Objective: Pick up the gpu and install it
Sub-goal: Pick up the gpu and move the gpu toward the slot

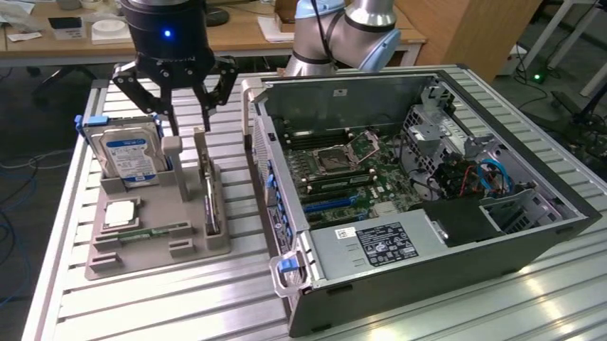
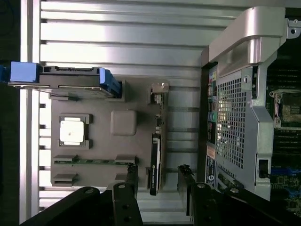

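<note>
Above the grey holder tray (image 1: 152, 250) beside the open computer case (image 1: 455, 264), the pincer (image 1: 187, 121) hovers, jaws apart and empty, over the gpu (image 1: 210, 199) standing on edge in its slot, where an off-centre descent could drive a jaw onto the card and tip it.

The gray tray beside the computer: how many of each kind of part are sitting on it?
Hard drive: 1
Gpu card: 1
Processor chip: 1
Memory stick: 1
Total: 4
</note>
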`<action>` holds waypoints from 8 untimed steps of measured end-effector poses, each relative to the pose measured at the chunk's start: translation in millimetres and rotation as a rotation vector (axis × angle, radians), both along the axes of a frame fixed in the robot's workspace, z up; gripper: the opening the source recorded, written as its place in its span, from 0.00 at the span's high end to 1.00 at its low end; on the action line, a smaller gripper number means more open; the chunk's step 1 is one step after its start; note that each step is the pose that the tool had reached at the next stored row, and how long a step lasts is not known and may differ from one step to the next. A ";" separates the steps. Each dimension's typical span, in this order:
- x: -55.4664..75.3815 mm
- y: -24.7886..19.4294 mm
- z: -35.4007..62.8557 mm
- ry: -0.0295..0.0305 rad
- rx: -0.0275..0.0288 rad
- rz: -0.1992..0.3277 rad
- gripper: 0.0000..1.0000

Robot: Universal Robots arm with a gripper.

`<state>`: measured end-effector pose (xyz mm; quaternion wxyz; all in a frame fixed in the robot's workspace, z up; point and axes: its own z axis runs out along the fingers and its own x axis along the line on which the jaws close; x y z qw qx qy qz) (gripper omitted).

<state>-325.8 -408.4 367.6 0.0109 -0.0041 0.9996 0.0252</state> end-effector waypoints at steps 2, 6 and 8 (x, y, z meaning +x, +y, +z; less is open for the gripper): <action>0.0 0.0 -3.0 0.0000 0.0000 0.000 0.53; 0.0 -0.2 -6.3 0.0001 -0.0001 0.000 0.53; 0.0 -0.2 -8.7 0.0002 -0.0001 0.000 0.46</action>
